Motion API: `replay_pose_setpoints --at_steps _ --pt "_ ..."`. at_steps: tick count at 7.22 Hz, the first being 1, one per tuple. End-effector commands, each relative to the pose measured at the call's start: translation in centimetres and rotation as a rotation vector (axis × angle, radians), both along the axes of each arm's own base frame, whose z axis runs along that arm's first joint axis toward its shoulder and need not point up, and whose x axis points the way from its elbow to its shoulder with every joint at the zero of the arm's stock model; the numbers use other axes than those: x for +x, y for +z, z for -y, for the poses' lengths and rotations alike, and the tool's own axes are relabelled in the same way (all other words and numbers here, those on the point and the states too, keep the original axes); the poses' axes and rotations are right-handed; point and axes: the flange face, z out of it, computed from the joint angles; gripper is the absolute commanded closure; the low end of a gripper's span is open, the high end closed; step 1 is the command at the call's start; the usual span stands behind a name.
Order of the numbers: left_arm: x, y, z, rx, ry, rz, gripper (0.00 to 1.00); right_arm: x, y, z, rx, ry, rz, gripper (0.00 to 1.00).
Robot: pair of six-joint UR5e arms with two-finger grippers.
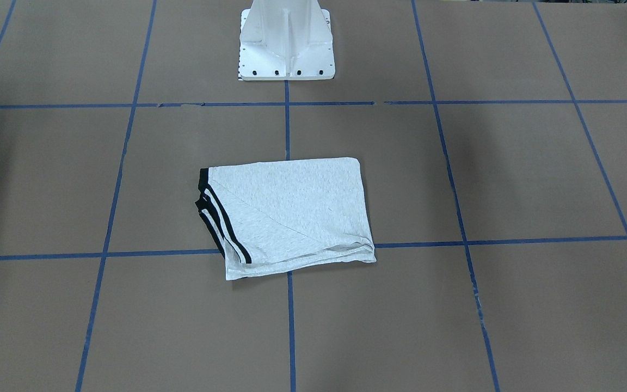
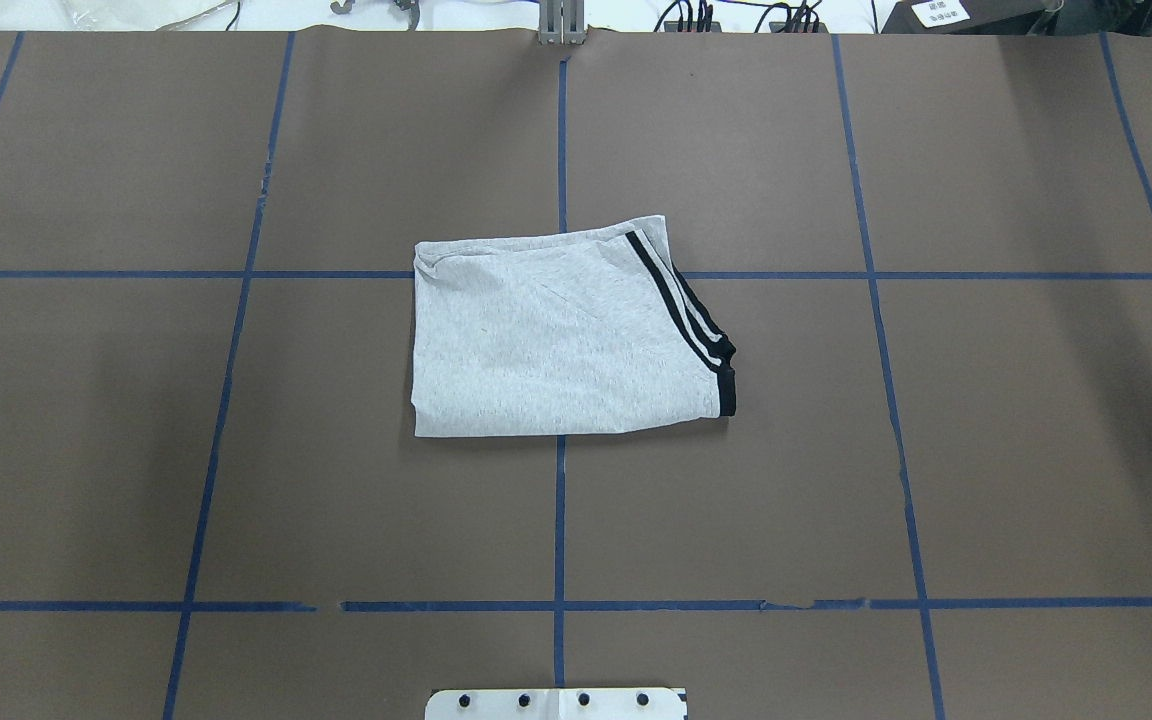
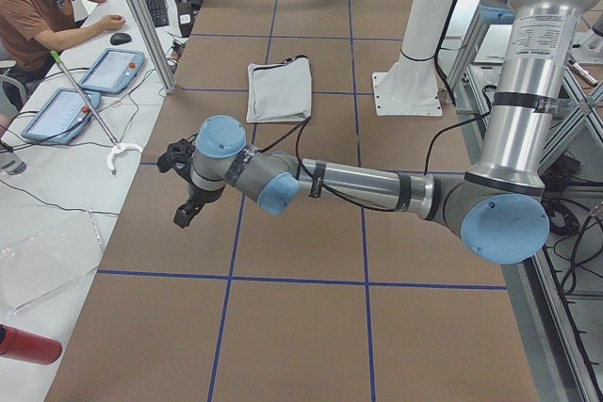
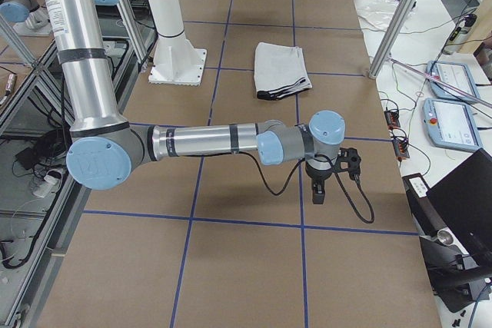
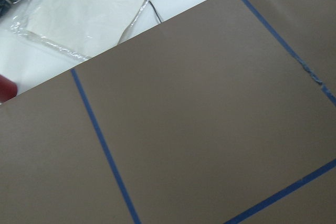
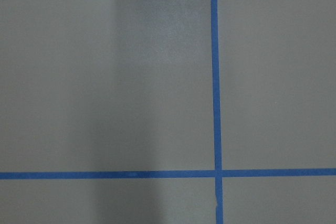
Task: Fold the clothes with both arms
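**A:** standing by the rig here. Can anyone tell if the grippers are spread or pressed together?

**B:** Nope, cannot tell. The left gripper and right gripper only turn up in the two side cameras, pointing down over the table, and that's not enough to call the jaws. Neither looks to be holding anything, though.

**A:** ok, so where's the shirt from them?

**B:** Each arm is stretched out well above the table toward its own end. The shirt sits in the middle, just in front of the pedestal, so it's inward from both grippers and well apart from each. I wouldn't call either arm nearer. It's already a flat folded rectangle, with its long side running along the table from one arm's end to the other's. The striped cuffs are at the right arm's end, so my guess is that arm would meet those layers first.

**A:** anything we can't see?

**B:** The print and collar are tucked away. Both wrist cams show only brown paper and blue tape, and the left one also catches the table edge with a plastic bag. No shirt in either.
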Motion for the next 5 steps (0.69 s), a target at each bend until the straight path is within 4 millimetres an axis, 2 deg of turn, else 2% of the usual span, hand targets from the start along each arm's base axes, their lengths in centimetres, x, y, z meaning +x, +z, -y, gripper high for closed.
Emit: replay_pose_setpoints --at_steps 1,4,5 --pt "-0.3 -0.1 -0.8 -0.019 -0.010 -0.017 0.00 0.1 0.1 0.0 -0.002 -0.003 0.005 0.00" --pt "-0.3 -0.5 -0.7 -0.006 -0.012 -0.008 0.00 0.7 0.5 -0.3 -0.007 0.006 0.011 0.00" --pt "-0.4 -0.3 -0.7 -0.013 -0.014 -0.010 0.00 1.9 0.3 -0.4 -0.002 0.025 0.012 0.00"
